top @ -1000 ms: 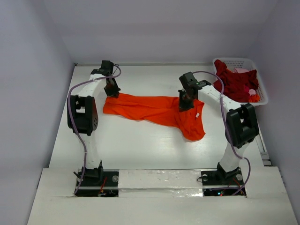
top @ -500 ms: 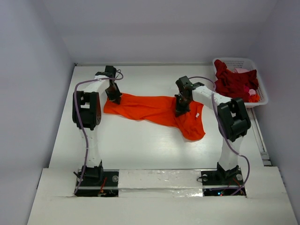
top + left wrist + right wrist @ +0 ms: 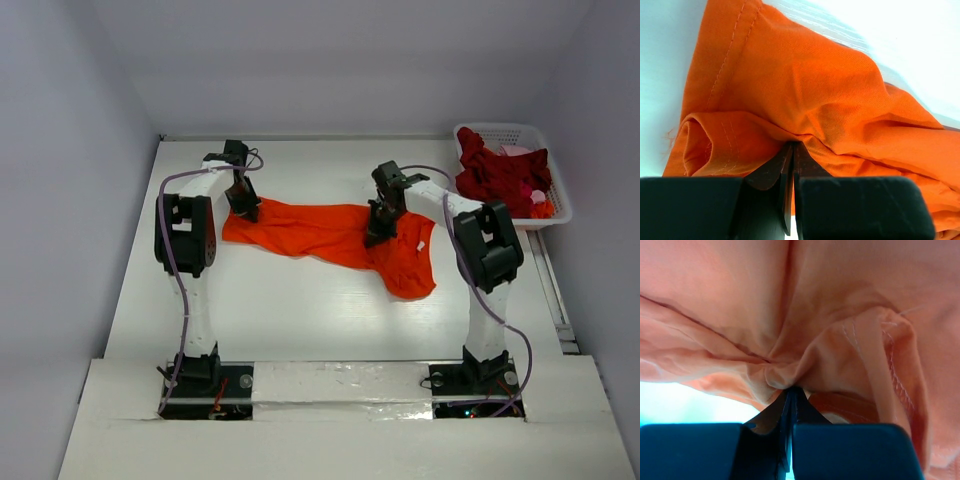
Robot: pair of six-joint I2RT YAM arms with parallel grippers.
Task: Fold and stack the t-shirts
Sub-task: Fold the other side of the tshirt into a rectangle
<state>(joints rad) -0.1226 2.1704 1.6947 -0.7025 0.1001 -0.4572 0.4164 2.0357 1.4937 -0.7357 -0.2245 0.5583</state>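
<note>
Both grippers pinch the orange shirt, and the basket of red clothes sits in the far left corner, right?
No: the top view shows the white basket at the far right corner. The left gripper and right gripper do pinch the orange t-shirt.

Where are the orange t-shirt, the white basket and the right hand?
orange t-shirt (image 3: 310,230), top view, middle of the spread cloth.
white basket (image 3: 505,127), top view, far rim.
right hand (image 3: 373,237), top view, fingertips pinched shut on the orange t-shirt.
</note>
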